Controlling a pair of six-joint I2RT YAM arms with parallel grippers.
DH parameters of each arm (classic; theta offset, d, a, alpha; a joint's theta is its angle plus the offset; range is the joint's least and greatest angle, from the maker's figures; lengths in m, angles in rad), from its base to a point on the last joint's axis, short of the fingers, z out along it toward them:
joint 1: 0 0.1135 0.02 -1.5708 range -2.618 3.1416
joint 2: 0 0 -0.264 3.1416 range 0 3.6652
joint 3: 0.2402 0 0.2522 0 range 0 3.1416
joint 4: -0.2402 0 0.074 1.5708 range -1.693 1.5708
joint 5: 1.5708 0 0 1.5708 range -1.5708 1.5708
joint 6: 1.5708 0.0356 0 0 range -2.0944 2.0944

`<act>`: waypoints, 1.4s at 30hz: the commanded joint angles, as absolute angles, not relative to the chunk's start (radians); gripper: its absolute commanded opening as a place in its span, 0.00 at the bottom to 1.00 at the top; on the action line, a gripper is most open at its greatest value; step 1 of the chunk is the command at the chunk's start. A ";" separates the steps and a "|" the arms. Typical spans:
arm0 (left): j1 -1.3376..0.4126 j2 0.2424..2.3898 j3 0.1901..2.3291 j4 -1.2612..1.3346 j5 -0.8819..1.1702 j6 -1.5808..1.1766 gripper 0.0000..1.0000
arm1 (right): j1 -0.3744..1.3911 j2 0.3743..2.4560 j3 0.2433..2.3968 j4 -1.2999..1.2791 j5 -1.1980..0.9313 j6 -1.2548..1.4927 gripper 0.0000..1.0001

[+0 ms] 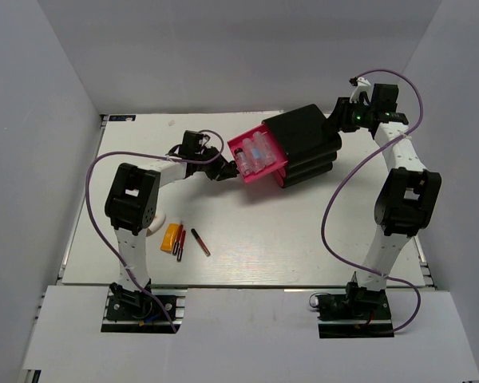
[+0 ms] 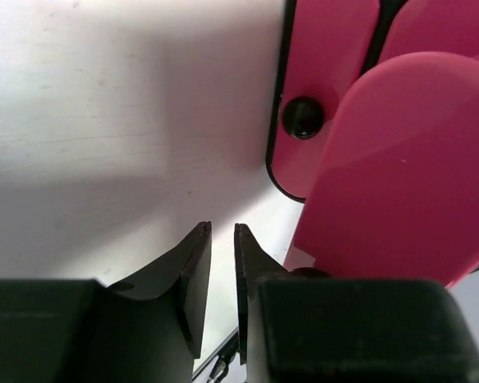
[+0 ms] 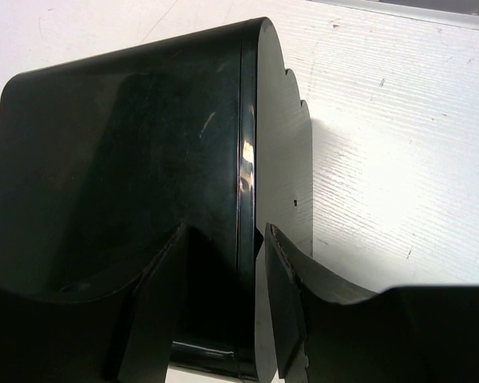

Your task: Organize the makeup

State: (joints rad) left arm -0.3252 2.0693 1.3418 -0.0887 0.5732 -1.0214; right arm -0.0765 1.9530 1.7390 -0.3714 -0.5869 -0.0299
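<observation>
Several clear little bottles [image 1: 255,152] lie in the pulled-out pink top drawer [image 1: 265,173] of the black box [image 1: 307,140]. An orange tube [image 1: 171,237], a red pencil [image 1: 180,246] and a dark pencil [image 1: 200,242] lie on the table near the left arm. A white-tan piece [image 1: 156,227] is half hidden by that arm. My left gripper [image 1: 223,171] [image 2: 222,227] sits at the drawer's front corner, empty, its jaws a narrow gap apart. My right gripper [image 1: 341,120] [image 3: 223,227] is part open, with the back of the box [image 3: 128,159] between its jaws.
In the left wrist view a lower pink drawer front [image 2: 319,72] with a black knob [image 2: 303,117] is close ahead, and the pulled-out drawer [image 2: 407,159] looms on the right. Grey walls enclose the white table [image 1: 263,239].
</observation>
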 commanded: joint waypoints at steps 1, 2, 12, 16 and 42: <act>-0.330 2.029 1.359 -0.015 0.624 -1.025 0.29 | -0.075 1.962 1.764 -0.391 -0.603 -0.044 0.49; -0.330 2.032 1.361 -0.014 0.626 -1.025 0.29 | -0.075 1.962 1.764 -0.393 -0.604 -0.044 0.48; -0.339 2.025 1.394 0.086 0.647 -1.049 0.29 | -0.077 1.967 1.761 -0.408 -0.600 -0.058 0.48; -0.348 2.020 1.397 0.146 0.669 -1.069 0.29 | -0.075 1.973 1.766 -0.416 -0.594 -0.061 0.48; -0.419 2.218 1.713 0.147 0.699 -1.115 0.29 | -0.061 2.005 1.796 -0.500 -0.586 -0.101 0.47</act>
State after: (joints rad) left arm -0.3893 2.2124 1.6474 0.1360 0.6651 -1.1027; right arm -0.0822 1.9709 1.7786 -0.4206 -0.5835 -0.0746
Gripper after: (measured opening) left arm 0.291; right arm 0.476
